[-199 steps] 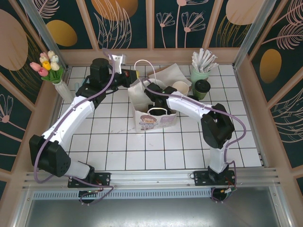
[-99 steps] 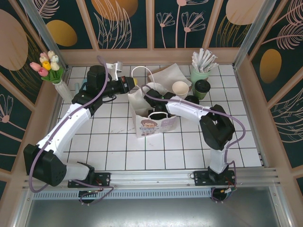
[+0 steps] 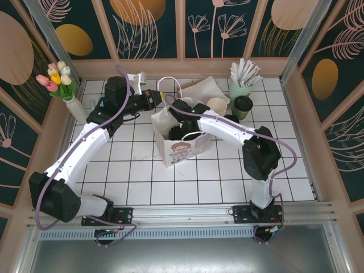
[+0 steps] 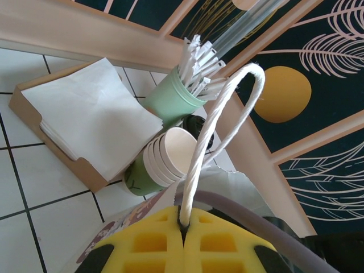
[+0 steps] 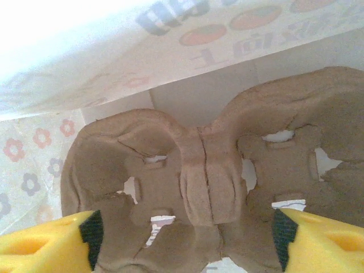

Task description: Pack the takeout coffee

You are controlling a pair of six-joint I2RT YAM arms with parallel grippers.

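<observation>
**Coffee outside the bag**

The left gripper [image 4: 183, 227] is clamped on the white rope handle [image 4: 216, 125] of the printed paper bag [image 3: 181, 149]. The right gripper [image 5: 185, 244] hangs inside the bag, its yellow fingers [image 5: 40, 247] spread wide and gripping nothing, over a brown moulded-pulp cup carrier [image 5: 199, 165]. Dark floral wall panels [image 3: 227, 28] surround the white tiled table [image 3: 142, 170]. The small dark green paper cup [image 3: 243, 106] with its round black lid stands upright at the back right, just beside a mint green holder [image 3: 239, 90].

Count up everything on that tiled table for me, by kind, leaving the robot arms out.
Paper bag: 1
Takeout coffee: 1
Stack of lidless cups: 1
Mint green holder of wrapped sticks: 1
Napkin stack: 1
Vase of tulips: 1
Pulp cup carrier inside the bag: 1
Stack of black lids: 1
Total: 8
</observation>
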